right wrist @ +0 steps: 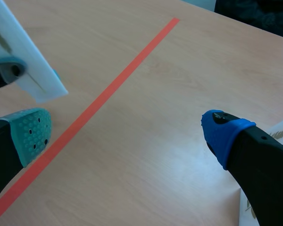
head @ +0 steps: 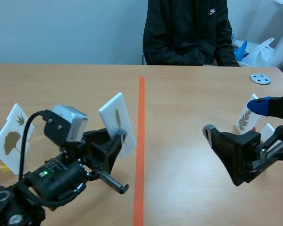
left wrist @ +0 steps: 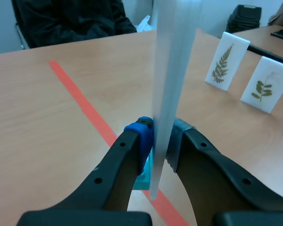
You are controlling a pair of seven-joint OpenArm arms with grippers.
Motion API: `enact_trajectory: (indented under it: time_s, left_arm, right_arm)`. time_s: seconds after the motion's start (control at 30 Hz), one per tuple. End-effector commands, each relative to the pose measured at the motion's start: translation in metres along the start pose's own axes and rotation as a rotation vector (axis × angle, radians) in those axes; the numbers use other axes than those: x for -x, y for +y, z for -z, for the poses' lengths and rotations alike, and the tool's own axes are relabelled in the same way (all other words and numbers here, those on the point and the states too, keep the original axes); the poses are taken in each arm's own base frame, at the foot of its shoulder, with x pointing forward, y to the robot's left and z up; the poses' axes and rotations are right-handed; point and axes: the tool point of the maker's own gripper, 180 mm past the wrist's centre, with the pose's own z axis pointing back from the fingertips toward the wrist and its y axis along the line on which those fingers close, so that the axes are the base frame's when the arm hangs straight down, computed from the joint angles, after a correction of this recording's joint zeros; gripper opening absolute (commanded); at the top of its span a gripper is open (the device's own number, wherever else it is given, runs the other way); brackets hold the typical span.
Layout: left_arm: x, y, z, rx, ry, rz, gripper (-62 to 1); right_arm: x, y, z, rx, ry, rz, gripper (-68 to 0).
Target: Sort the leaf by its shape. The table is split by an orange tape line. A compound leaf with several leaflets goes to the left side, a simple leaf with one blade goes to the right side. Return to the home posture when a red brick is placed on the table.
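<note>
Clamped on white leaf card (left wrist: 172,56): left end effector (left wrist: 160,136), just left of orange tape line (head: 140,141). Right end effector (right wrist: 127,132) spread apart above worktop (head: 188,117).

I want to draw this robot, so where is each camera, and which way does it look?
Scene view: sits between the left arm and right arm, both showing, faces across the table toward the person.
Left wrist view: rides the left arm, looks down past the left tool, shut on a white leaf card.
Right wrist view: rides the right arm, looks down past the open right tool at the table.
Shared: all three show the orange tape line and that card.
</note>
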Motion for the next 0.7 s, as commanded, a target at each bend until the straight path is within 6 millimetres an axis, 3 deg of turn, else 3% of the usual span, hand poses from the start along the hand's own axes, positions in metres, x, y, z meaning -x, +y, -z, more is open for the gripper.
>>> enact_trajectory:
  time_s: [0.0,0.13,0.47,0.67]
  left_arm:
    - [-0.009,0.002,-0.008,-0.02,-0.021,-0.003,-56.9]
    - [-0.016,0.016,-0.028,-0.104,-0.007,0.011,-56.9]
    - [0.003,0.068,-0.082,-0.311,0.086,-0.014,-56.7]
    - [0.004,0.089,-0.099,-0.391,0.095,-0.006,-56.7]
  right_arm:
    - [-0.007,-0.002,0.001,0.002,-0.03,0.002,0.4]
    - [-0.007,-0.002,0.001,0.002,-0.03,0.002,0.4]
    - [-0.007,-0.002,0.001,0.002,-0.029,0.002,0.4]
    - [-0.007,-0.002,0.001,0.002,-0.03,0.002,0.4]
